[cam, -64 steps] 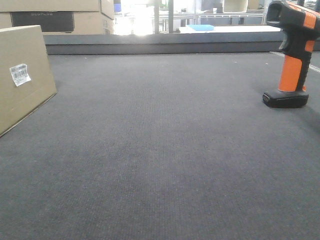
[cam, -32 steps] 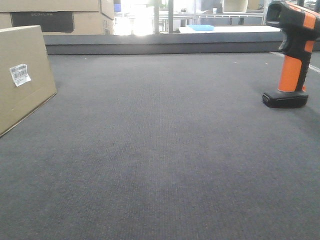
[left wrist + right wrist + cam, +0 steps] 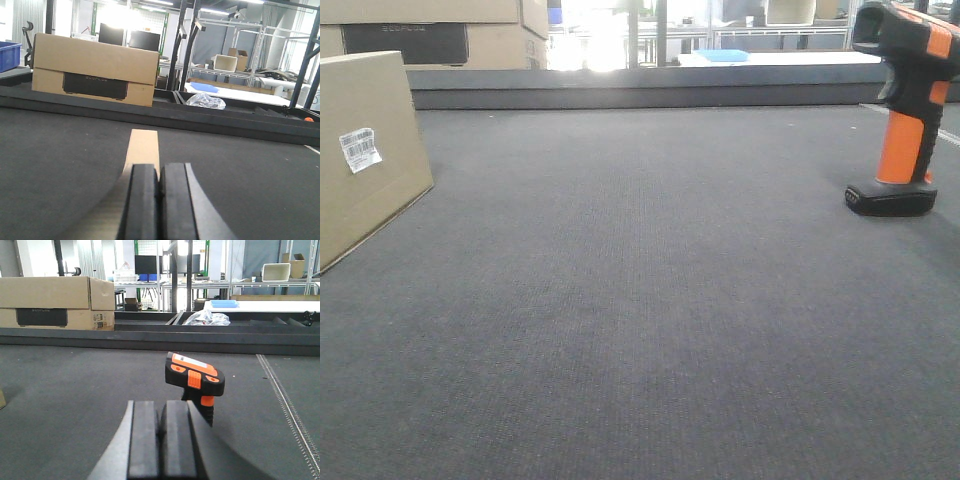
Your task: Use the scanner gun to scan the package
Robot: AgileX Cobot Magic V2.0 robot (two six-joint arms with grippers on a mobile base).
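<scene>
Package cropped; scanner gun upright.

bright backlight blows out the far windows (hard glare); foreground dim, sharp.

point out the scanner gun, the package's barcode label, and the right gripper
scanner gun (image 3: 902, 145): front-facing view, on its orange handle.
barcode label (image 3: 360, 149): front-facing view, middle of the white sticker on the package.
right gripper (image 3: 160, 440): right wrist view, at the seam between the closed black fingers.
</scene>
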